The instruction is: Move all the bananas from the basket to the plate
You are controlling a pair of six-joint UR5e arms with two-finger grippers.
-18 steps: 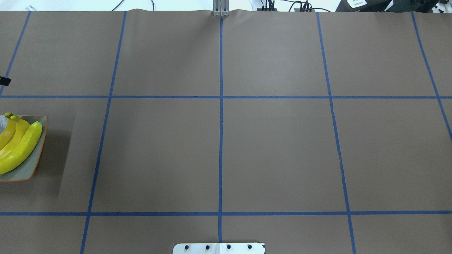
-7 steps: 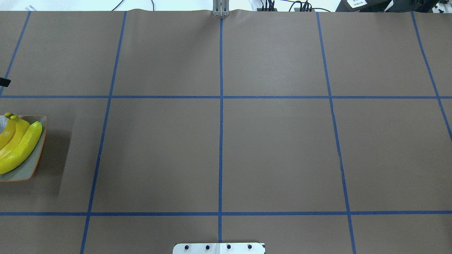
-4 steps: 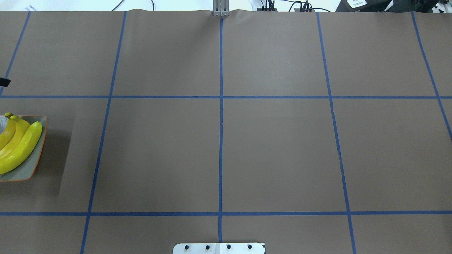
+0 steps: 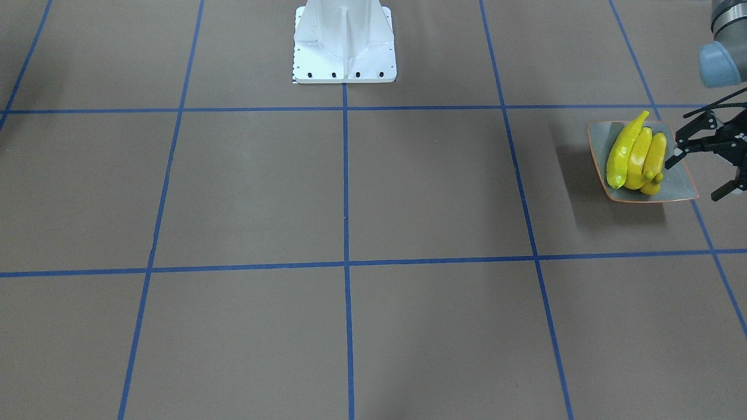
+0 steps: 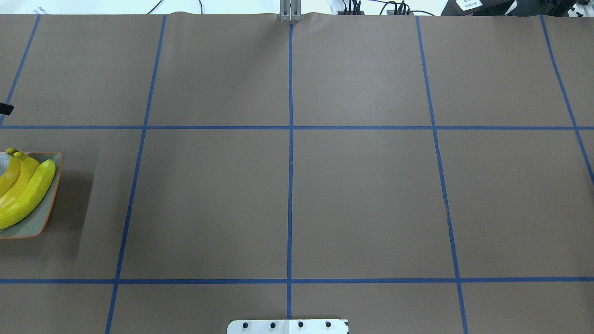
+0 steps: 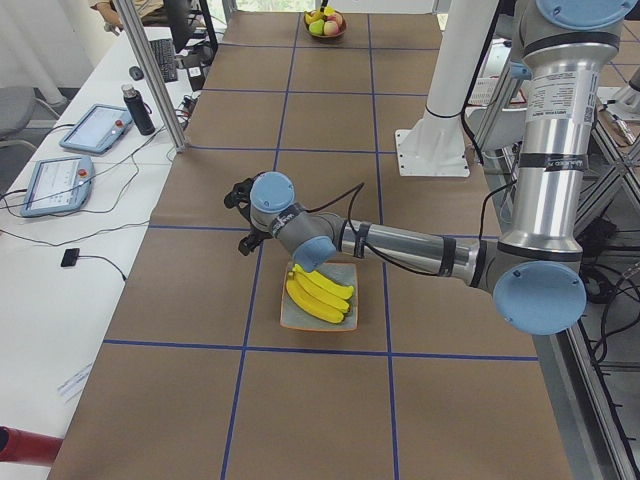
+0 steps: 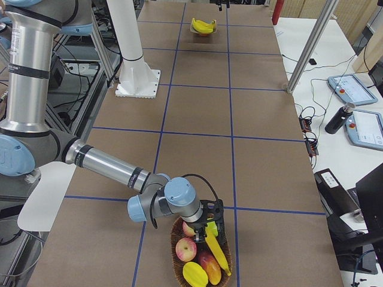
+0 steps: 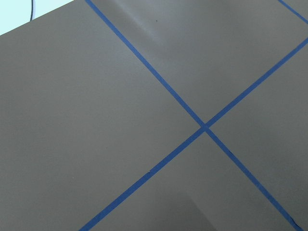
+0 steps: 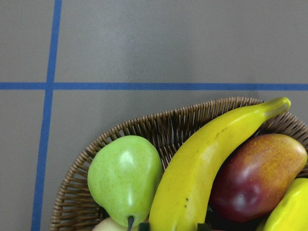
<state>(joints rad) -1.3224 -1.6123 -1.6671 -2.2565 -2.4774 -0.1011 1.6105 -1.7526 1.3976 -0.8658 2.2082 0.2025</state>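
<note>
Three yellow bananas (image 4: pixel 633 154) lie side by side on the grey-green plate (image 4: pixel 671 186), also seen at the overhead view's left edge as the bananas (image 5: pixel 25 195) on the plate (image 5: pixel 37 222). My left gripper (image 4: pixel 693 182) hovers open and holds nothing just beside that plate, on the side away from the table's middle. At the table's other end the wicker basket (image 9: pixel 159 126) holds one more banana (image 9: pixel 202 163) on top of other fruit. My right gripper (image 7: pixel 210 226) is just above the basket (image 7: pixel 176 239), its dark fingertips (image 9: pixel 144 225) against both sides of this banana.
A green pear (image 9: pixel 125 178) and a red-yellow mango (image 9: pixel 260 175) flank the banana in the basket, with an apple (image 7: pixel 187 248) beside them. The white robot base (image 4: pixel 344 44) stands mid-table. Tablets (image 6: pixel 85 130) and a metal post (image 6: pixel 155 75) line the operators' side.
</note>
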